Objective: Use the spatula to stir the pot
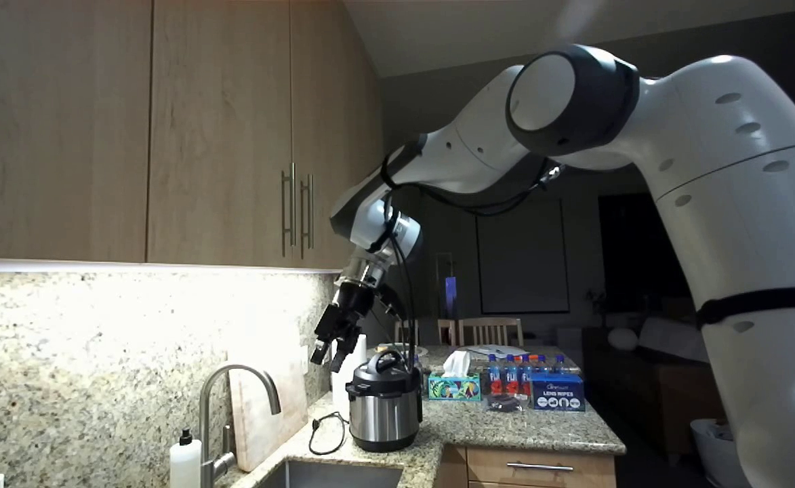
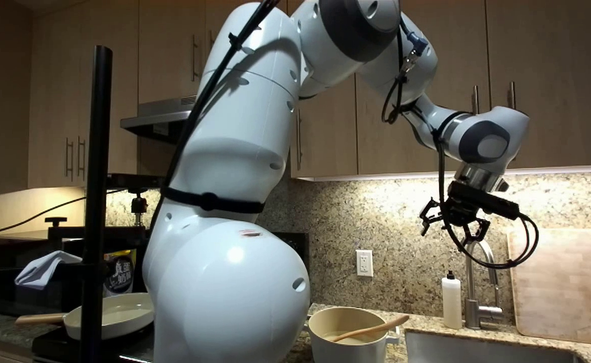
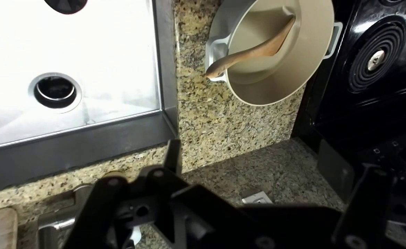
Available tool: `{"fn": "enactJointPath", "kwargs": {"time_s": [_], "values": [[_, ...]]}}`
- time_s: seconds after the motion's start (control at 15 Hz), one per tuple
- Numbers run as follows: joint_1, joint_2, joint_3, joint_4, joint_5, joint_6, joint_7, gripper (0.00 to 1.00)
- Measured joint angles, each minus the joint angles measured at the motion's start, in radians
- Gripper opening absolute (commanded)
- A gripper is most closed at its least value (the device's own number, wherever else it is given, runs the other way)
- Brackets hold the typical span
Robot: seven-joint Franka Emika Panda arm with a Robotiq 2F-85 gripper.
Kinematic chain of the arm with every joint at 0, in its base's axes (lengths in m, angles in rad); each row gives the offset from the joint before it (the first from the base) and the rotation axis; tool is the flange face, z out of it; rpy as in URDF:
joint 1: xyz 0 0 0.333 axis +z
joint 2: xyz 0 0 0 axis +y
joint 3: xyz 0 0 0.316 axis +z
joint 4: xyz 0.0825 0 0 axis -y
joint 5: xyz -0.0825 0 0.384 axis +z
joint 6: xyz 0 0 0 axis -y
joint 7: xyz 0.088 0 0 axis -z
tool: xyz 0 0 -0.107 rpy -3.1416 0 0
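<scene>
spatula (image 3: pixel 254 52): smooth wood | pot (image 3: pixel 305 55): matt | sink (image 3: pixel 119 83): shiny metal | countertop (image 3: pixel 204 117): speckled stone

In an exterior view, the pot (image 2: pixel 345 352) stands on the bench (image 2: pixel 426 323) left of the sink (image 2: pixel 476 348), the spatula (image 2: pixel 373 328) in it (slanting out to the right); on the sink's far side, left to right: bottle (image 2: pixel 452 305), tap (image 2: pixel 472 312), board (image 2: pixel 567 282).

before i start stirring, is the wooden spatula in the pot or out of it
In: the wrist view shows the wooden spatula with its blade inside the pot and its handle sticking out over the rim.
</scene>
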Motion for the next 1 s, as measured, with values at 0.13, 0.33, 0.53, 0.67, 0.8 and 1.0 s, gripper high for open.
{"fn": "enactJointPath", "kwargs": {"time_s": [0.13,0.33,0.53,0.67,0.8,1.0], "values": [[-0.011,0.040,0.017,0.014,0.000,0.000,0.000,1.00],[-0.015,0.091,0.038,0.023,-0.004,0.000,0.000,1.00],[-0.014,0.140,0.069,0.037,-0.014,0.005,0.000,1.00],[-0.012,0.171,0.089,0.048,-0.025,0.012,0.000,1.00],[-0.010,0.205,0.107,0.066,-0.038,0.020,0.000,1.00],[-0.009,0.262,0.131,0.101,-0.067,0.037,0.008,1.00]]}}
